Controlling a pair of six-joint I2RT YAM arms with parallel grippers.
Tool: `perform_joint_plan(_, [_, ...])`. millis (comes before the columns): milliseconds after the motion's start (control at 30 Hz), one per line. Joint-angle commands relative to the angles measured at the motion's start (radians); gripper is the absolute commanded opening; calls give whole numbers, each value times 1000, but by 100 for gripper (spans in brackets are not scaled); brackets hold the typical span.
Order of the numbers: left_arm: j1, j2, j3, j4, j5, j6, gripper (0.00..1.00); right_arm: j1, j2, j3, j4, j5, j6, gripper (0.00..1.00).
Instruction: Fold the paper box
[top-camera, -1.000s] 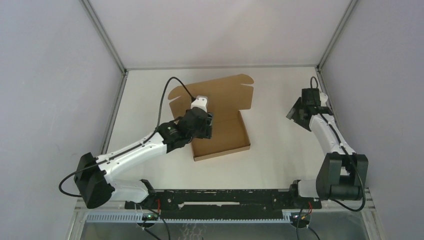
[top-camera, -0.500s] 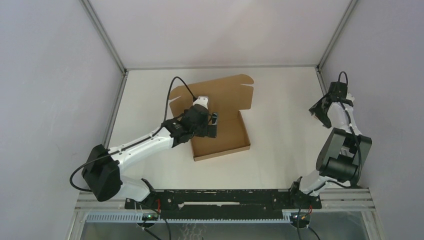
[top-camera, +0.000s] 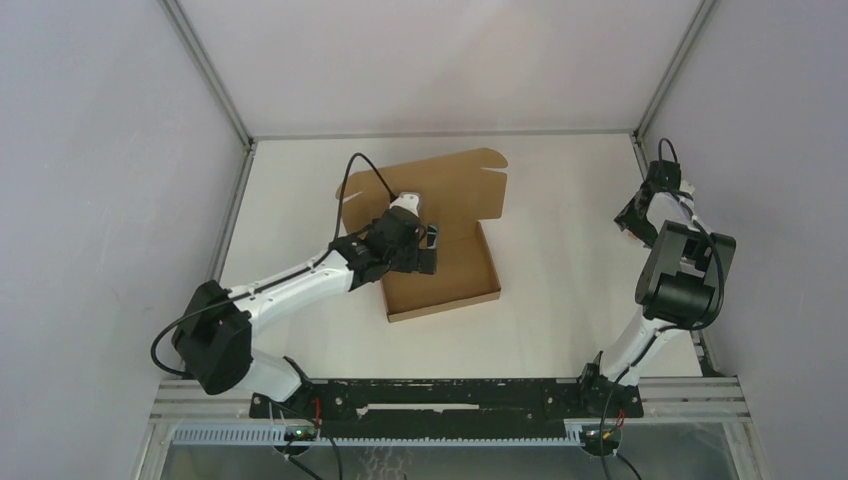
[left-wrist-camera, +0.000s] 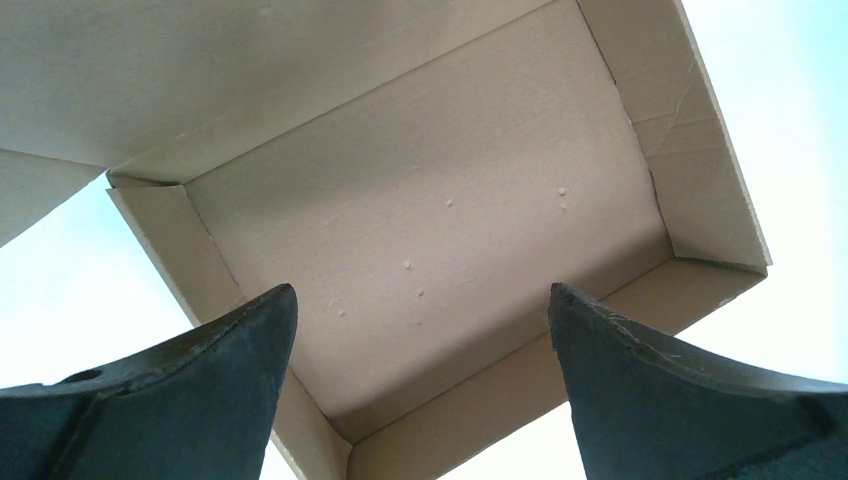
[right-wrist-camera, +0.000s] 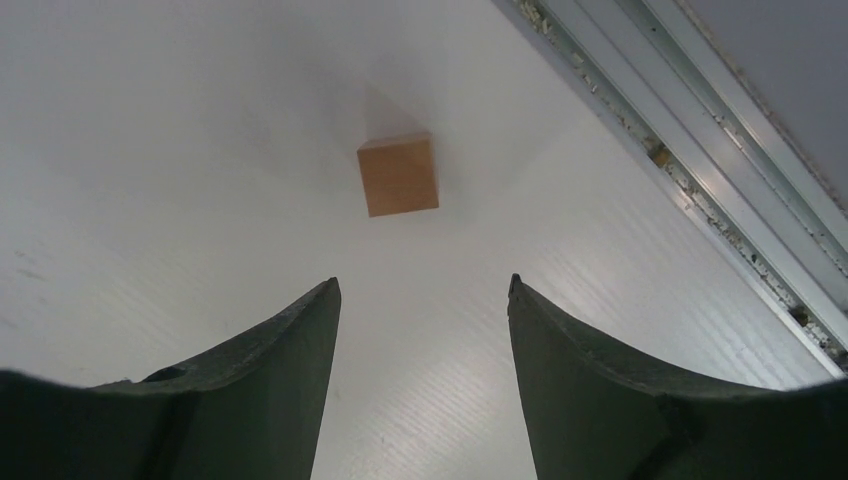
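On the table (top-camera: 570, 290), left of centre, the paper box (top-camera: 458, 262) lies with tray walls raised and lid panel flat on the far side. Left gripper (left-wrist-camera: 420, 300) hangs over the tray, jaws spread wide, holding nothing; bare tray floor shows below. Right gripper (right-wrist-camera: 425, 285), well apart near the right rail (right-wrist-camera: 700, 110), stands open and unloaded above the table, a small brown block (right-wrist-camera: 398, 175) just ahead.
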Motion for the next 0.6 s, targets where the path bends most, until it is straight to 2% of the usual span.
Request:
perform_joint_plan(0, [9, 15, -22, 44, 15, 17, 100, 0, 26, 61, 62, 48, -50, 70])
perform_joint_plan(367, [25, 61, -7, 52, 20, 25, 100, 19, 159, 198, 56, 51, -66, 63])
perform_joint_plan(567, [26, 85, 10, 61, 44, 24, 100, 45, 174, 219, 38, 76, -74, 60])
